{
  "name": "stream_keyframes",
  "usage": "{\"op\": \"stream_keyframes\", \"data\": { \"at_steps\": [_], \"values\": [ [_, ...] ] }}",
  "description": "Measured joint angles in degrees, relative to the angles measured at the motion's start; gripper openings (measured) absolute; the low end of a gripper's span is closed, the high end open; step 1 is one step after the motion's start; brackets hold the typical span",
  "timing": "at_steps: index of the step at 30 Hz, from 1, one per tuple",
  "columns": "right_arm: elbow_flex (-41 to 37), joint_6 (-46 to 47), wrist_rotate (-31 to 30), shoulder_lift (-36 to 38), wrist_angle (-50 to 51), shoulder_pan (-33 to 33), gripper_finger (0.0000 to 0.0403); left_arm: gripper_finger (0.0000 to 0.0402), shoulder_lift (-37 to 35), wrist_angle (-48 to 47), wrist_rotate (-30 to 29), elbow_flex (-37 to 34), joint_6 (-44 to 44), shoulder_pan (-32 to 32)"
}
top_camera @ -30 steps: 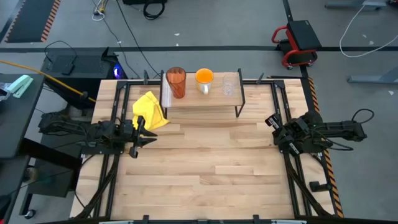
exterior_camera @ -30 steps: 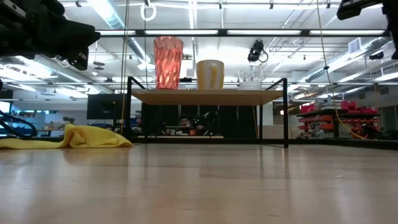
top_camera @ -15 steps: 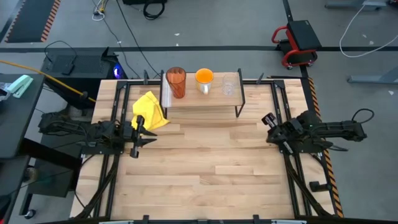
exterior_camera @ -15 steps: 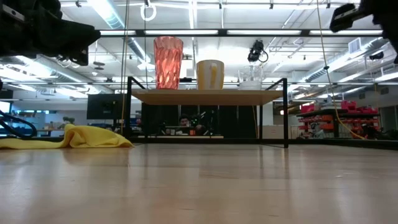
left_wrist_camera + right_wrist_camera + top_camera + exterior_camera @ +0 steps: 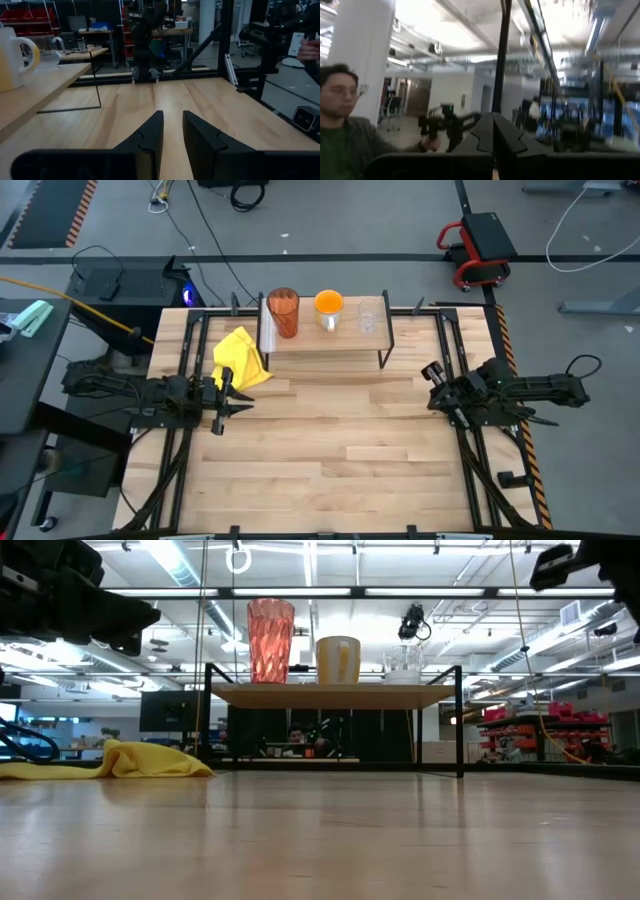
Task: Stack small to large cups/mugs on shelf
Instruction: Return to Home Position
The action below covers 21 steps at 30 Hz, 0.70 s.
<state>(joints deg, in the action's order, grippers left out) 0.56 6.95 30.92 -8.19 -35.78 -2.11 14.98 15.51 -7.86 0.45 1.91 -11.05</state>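
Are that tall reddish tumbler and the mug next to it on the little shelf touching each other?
Apart. The low view shows open background between the tumbler and the mug on the shelf.

Ceiling strip lights (image 5: 172,562) glare across my low view; from above, the bench (image 5: 330,440) is evenly bright, with only soft shadow beneath the shelf (image 5: 320,345).
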Motion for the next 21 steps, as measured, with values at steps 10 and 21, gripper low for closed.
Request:
{"op": "stream_keyframes", "data": {
  "at_steps": [10, 21],
  "values": [
    [0.00, -1.13, -0.21, -0.02, 10.36, 0.00, 0.0005, 0.0084, 0.00, -4.13, 0.00, -0.02, 0.24, 0.00],
    [0.00, -1.14, -0.22, -0.02, 18.81, 0.00, 0.0005, 0.0085, 0.00, -9.27, 0.00, -0.04, 0.43, 0.00]
  ]
}}
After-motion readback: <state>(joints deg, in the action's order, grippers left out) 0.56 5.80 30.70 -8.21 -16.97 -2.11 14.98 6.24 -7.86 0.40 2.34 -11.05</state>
